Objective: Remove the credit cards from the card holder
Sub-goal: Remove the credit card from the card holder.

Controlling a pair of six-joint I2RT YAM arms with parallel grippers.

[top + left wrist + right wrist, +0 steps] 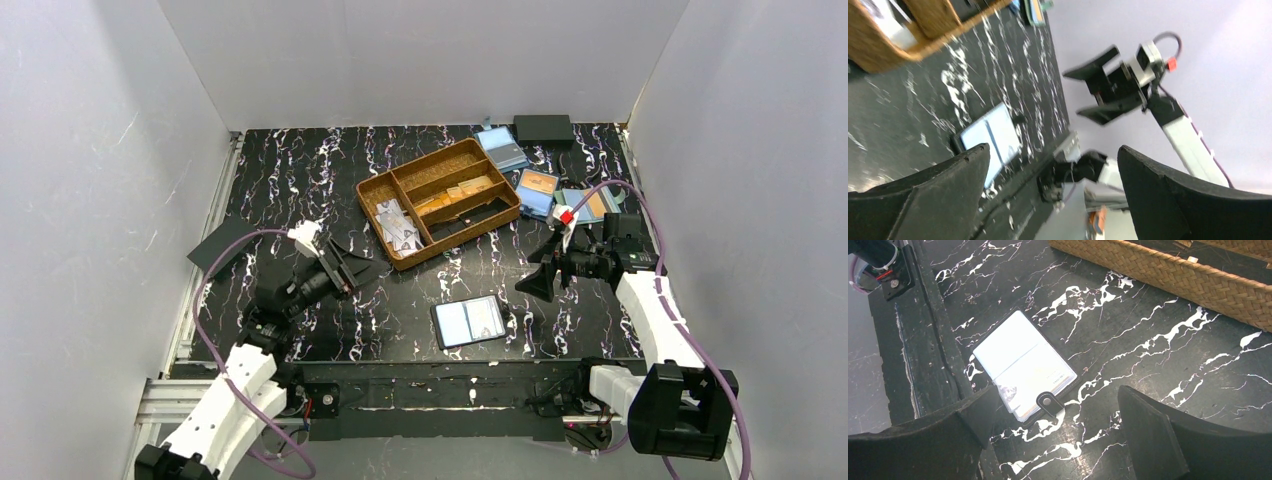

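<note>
Marbled table (300, 170) holds card holder (1023, 365), snap tab (1048, 402) clear only from right wrist.

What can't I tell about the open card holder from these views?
- Top view: card holder too small; card count and print unreadable.
- Right wrist view: glare whitens the credit cards, but no finger of the right pincer covers the holder's near corner.
- Left wrist view: blurred; a finger of the left pincer hides part of the holder.
</note>
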